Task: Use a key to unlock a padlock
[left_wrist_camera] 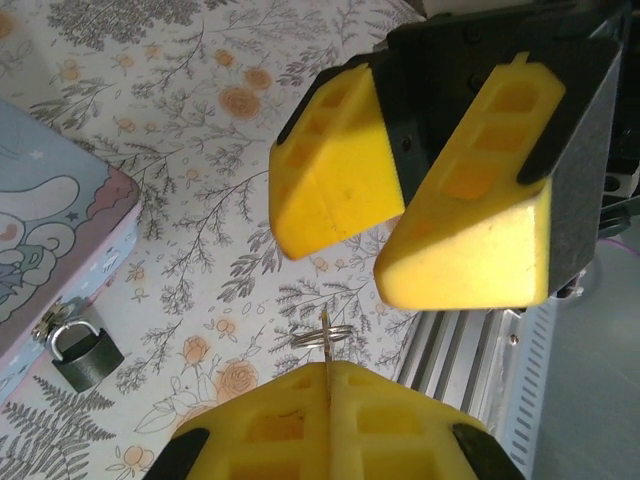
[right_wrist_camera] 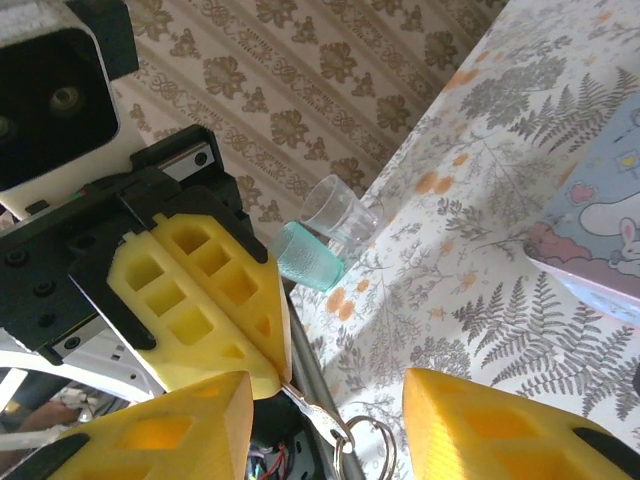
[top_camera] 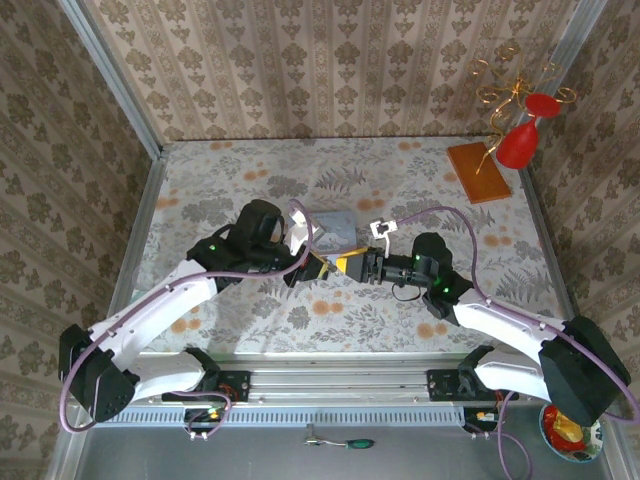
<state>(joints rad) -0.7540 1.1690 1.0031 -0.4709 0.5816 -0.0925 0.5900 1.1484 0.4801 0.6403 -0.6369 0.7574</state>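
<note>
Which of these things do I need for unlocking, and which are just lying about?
For the job: padlock, hanging on the cartoon tin; key, pinched in the left gripper; right gripper, open, facing it.

Lying about: clear cup, teal cup, green-handled screwdriver, orange slab, red ornament.

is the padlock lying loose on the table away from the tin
No, the padlock hangs by its shackle from the clasp on the blue tin's edge.

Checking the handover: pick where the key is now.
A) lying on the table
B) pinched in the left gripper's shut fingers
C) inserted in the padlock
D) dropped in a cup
B: the key juts from the seam of the shut left gripper, apart from the padlock hanging on the tin.
</note>
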